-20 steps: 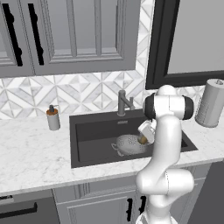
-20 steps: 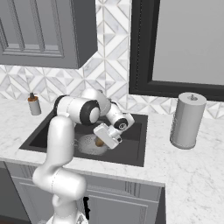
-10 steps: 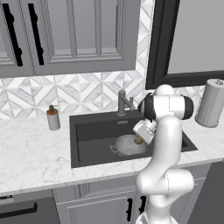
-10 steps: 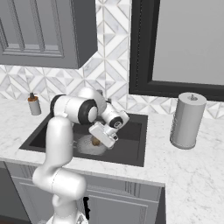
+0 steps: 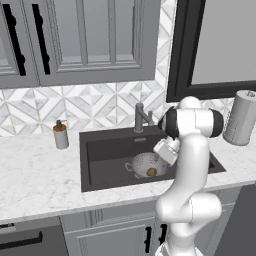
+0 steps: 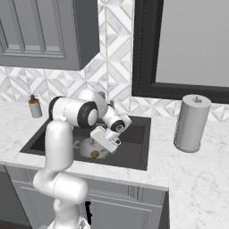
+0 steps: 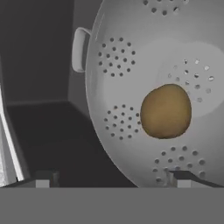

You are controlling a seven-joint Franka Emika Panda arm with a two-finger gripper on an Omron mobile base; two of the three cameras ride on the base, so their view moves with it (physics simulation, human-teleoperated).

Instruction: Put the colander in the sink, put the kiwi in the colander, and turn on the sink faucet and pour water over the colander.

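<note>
Kiwi [image 7: 166, 111] is sitting loose in the colander [image 7: 144, 78], and the colander is resting in the sink [image 5: 102, 150].

You are hovering just above the bowl with the fingers [image 7: 113, 178] spread wide and holding nothing; the two tips are standing well apart at the near rim, with the kiwi lying beyond and between them, nearer one tip and touching neither. That placement is setting up the rinse: fruit over the holes, bowl near the faucet [image 5: 140, 116], which you are not yet touching.
</note>
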